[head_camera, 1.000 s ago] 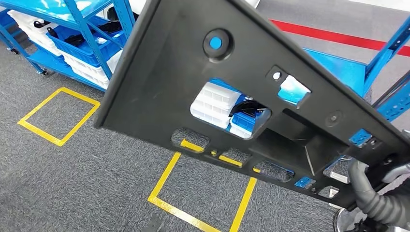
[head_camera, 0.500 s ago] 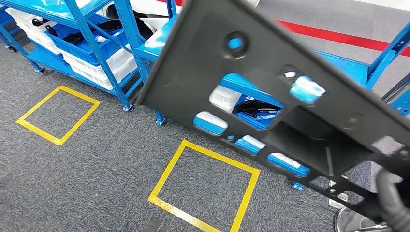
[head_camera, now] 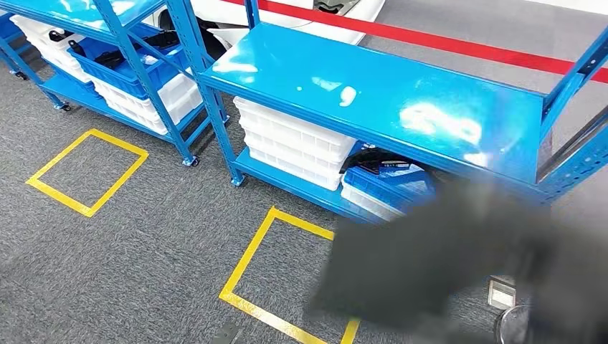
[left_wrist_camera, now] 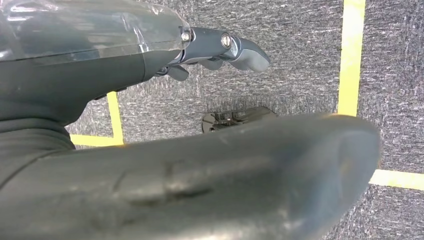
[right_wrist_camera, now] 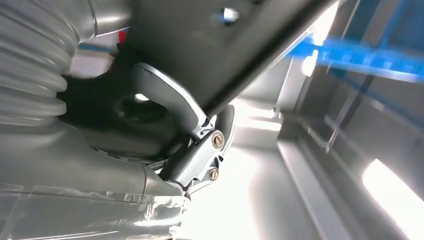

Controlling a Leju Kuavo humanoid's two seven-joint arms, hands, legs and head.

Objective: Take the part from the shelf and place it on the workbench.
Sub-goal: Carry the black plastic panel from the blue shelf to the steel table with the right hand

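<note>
Right hand [right_wrist_camera: 165,130] grips the dark part [right_wrist_camera: 210,45] (blurred); left hand [left_wrist_camera: 215,50] holds nothing.

Grey carpeted floor [head_camera: 143,265] marked with yellow taped squares [head_camera: 86,172]. Blue metal shelf [head_camera: 373,100] standing on the carpet, its glossy top board bare and reflecting light. On its lower board, stacked white bins [head_camera: 294,143] and a blue bin [head_camera: 383,183] with dark items inside. Second blue shelf [head_camera: 107,64] well off to the side, loaded with more white and blue bins. Beyond both, a red floor stripe [head_camera: 459,44].
</note>
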